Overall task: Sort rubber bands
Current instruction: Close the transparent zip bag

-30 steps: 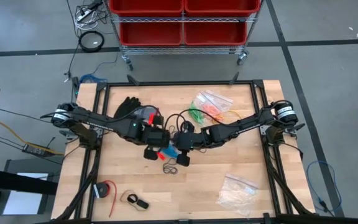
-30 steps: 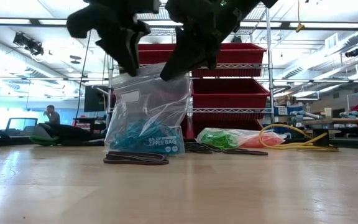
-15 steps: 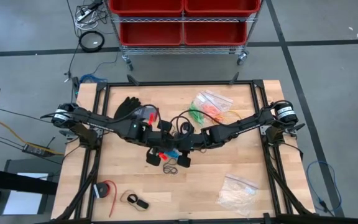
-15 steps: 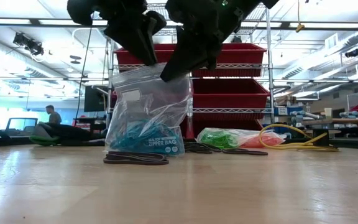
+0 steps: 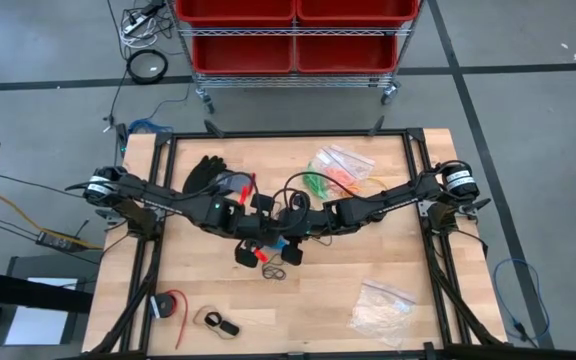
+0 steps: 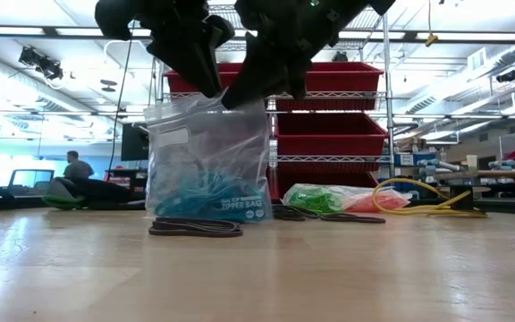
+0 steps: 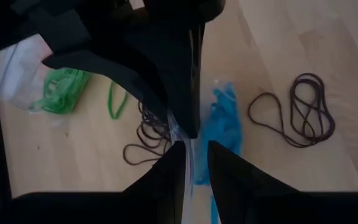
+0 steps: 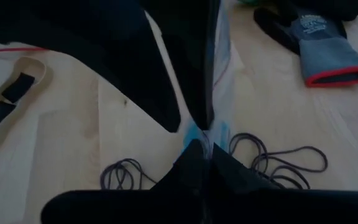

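Note:
A clear zipper bag with blue rubber bands in its lower part hangs at the table's middle, held at its top by my right gripper. My left gripper is part open around the top edge left of my right gripper, which is shut on it. The bag's top left corner sticks out free. Its lower edge touches the wood. Loose black rubber bands lie flat on the table in front of it and beside it. Bags of green and orange bands lie farther back. My left gripper has the bag's top edge loose between its two parted fingers, slanting down from the table's left. The bag hangs below the fingers, upright. My right gripper pinches the same top edge between its two fingers close beside the left one, slanting down from the right. The bag hangs below it.
Black gloves and a grey glove with a red cuff lie at the far left. A clear bag of whitish pieces is near right, a red roll and tan piece near left. A yellow cable lies far right.
My left gripper has shifted along the bag's top edge toward my right gripper and tipped further down, staying part open. The bag has swung a little toward the table's left and now hangs squarer and flatter, its top left corner standing free.

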Robot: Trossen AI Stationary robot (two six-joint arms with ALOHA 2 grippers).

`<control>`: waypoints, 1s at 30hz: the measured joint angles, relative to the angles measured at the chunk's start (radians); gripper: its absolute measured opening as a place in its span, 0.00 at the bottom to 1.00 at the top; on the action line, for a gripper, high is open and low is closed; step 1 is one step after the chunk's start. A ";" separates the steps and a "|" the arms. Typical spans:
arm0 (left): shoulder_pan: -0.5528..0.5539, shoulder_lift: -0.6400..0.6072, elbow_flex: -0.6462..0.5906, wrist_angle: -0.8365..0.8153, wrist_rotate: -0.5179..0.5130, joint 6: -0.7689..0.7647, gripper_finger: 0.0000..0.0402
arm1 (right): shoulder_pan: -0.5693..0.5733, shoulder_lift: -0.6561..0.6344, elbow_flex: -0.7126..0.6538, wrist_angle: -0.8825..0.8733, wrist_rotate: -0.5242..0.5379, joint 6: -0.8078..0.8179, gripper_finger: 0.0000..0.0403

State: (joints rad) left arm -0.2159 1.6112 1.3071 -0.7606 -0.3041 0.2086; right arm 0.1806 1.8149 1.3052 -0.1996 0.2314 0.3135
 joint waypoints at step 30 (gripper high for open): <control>0.009 -0.001 -0.063 0.022 -0.125 -0.024 0.19 | 0.028 0.000 -0.002 0.061 -0.027 -0.049 0.00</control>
State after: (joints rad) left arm -0.2068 1.6104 1.2446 -0.7382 -0.4287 0.1844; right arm 0.2084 1.8145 1.3029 -0.1390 0.2047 0.2643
